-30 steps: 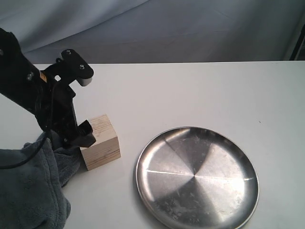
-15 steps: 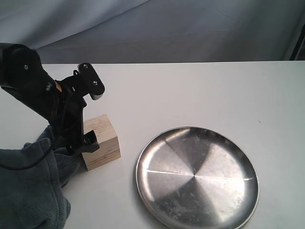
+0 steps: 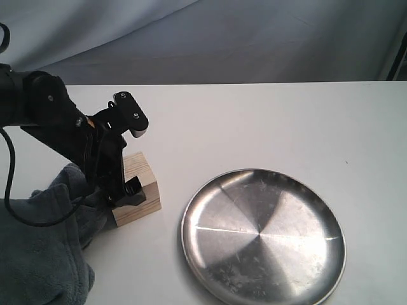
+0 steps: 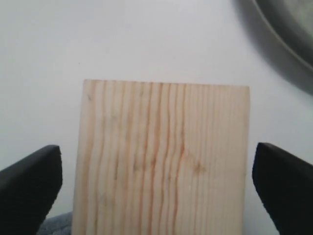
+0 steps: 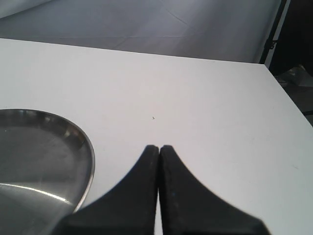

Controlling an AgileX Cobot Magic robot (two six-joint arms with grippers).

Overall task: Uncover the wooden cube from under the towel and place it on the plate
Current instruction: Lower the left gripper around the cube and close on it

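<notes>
I see a white table (image 3: 267, 121) filling most of the exterior view, with a grey-blue draped backdrop (image 3: 254, 38) hanging behind its far edge. In the right wrist view the table's side edge shows, with a dark upright frame (image 5: 272, 34) beyond it. Open white surface runs from the things in front up to the far edge, and across to the right.

I count one plate (image 3: 263, 235), round and shiny, lying front and right of centre, its near rim close to the bottom of the exterior view. I count one towel (image 3: 38, 254), dark grey, bunched at the front left corner. I count one wooden cube (image 3: 147, 197), uncovered, sitting on the table just left of the plate and apart from it, with the towel's edge against its left side.

My left gripper (image 4: 156, 188) hangs over the cube with its jaws spread wide, one finger (image 4: 29, 186) on each side and a gap showing on both; it grips nothing. My right gripper (image 5: 159, 161) has its fingertips pressed together, holding nothing, above bare table just beside the plate's rim.
</notes>
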